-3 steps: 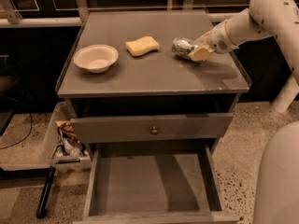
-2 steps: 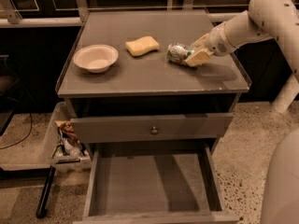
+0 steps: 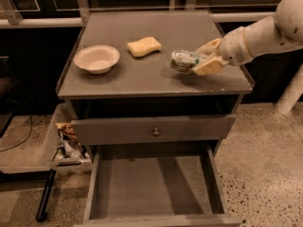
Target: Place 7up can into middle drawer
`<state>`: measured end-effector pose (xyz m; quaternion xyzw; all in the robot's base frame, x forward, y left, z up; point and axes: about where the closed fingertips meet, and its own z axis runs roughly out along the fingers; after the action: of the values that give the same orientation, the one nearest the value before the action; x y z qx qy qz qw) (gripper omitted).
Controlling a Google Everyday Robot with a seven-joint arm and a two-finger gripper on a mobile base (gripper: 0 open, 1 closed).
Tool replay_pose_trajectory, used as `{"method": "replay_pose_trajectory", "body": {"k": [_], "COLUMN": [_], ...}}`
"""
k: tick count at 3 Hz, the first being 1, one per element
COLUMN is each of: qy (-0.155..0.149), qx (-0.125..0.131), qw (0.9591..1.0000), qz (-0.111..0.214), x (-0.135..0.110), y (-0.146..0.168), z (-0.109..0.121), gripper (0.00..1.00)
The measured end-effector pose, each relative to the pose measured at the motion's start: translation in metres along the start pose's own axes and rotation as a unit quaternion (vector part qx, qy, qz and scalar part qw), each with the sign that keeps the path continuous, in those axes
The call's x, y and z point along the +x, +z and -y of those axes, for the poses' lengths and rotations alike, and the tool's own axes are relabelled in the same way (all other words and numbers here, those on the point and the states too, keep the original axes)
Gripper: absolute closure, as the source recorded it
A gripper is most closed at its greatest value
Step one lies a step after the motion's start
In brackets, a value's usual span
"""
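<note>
Gripper (image 3: 200, 60) above grey tabletop (image 3: 142, 77) carried 7up can (image 3: 182, 60) forward.

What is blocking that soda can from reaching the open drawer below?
Nothing visible. The claw grips the 7up can above the cabinet top; the middle drawer stands pulled out below, so the can only has to clear the top's front edge.

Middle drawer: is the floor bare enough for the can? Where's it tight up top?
The drawer floor is bare wall to wall. On the cabinet top, the front strip and the back are free; it's crowded mid-row: bowl, sponge, and the gripper shut on the can at right.
</note>
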<state>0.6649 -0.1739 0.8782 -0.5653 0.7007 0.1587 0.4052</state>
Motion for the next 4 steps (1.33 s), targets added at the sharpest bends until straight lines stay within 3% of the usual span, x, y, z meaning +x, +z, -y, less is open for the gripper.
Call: {"method": "replay_pose_trajectory", "body": {"k": [1, 2, 4], "qy": [-0.017, -0.033, -0.049], "qx": [-0.003, 0.008, -0.002], "qw": [0.9996, 0.9991, 0.9987], "qz": [0.021, 0.024, -0.011], "x": [-0.003, 0.015, 0.062], "y": [-0.018, -0.044, -0.073], "z": [-0.023, -0.063, -0.146], "gripper": [1.00, 1.00, 1.00]}}
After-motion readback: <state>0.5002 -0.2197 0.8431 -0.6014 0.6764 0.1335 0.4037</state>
